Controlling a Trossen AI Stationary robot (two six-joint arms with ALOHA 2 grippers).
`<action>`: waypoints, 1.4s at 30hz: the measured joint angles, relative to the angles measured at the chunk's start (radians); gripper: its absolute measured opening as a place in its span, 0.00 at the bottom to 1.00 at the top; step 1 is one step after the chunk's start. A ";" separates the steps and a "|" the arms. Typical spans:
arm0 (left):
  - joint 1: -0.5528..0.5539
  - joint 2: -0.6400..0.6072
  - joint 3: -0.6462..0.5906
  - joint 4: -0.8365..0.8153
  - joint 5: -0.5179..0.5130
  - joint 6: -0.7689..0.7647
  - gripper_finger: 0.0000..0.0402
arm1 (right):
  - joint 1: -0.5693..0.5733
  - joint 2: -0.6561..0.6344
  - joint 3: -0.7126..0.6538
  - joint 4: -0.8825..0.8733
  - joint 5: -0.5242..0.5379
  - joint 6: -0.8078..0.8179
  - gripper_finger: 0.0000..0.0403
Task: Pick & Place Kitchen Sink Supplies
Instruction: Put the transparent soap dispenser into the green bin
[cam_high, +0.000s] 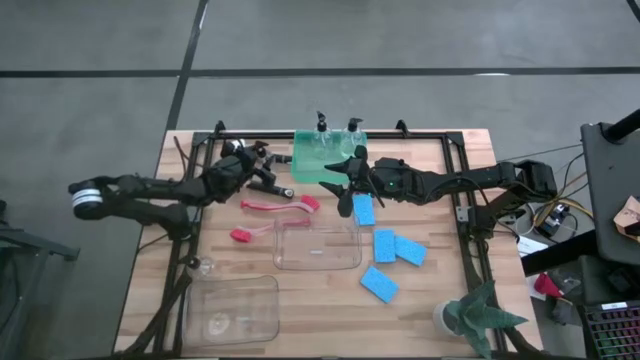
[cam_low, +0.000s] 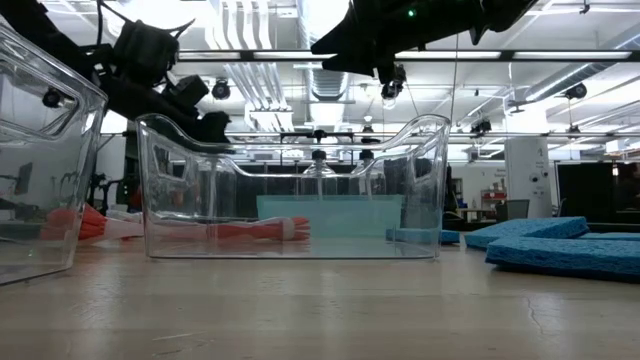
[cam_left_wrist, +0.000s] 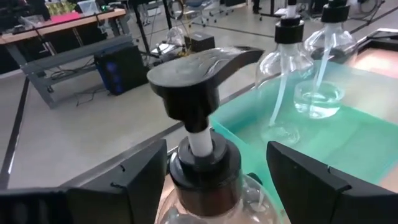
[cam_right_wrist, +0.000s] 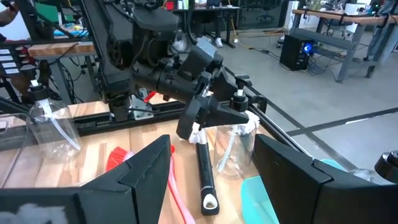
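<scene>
high view, four blue sponges (cam_high: 385, 245), two clear bins (cam_high: 317, 246)

Light wooden slatted table (cam_high: 420, 310) edged by a black frame. Resting on it: translucent green tray (cam_high: 312, 160), two clear plastic bins (cam_high: 316, 247) (cam_high: 232, 311), four flat bright-blue sponges (cam_high: 378, 284), red brushes (cam_high: 282, 207), a small green potted plant (cam_high: 470, 316) at one corner.
</scene>
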 joint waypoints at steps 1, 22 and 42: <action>0.004 0.007 0.001 0.001 0.005 0.000 0.65 | 0.000 0.000 0.000 0.000 0.000 0.000 0.56; 0.012 -0.016 0.011 -0.004 0.025 0.004 0.31 | 0.000 -0.006 0.000 0.000 0.001 0.011 0.56; 0.012 -0.052 0.150 -0.110 0.124 0.010 0.35 | -0.001 -0.121 0.000 -0.057 0.015 0.034 0.56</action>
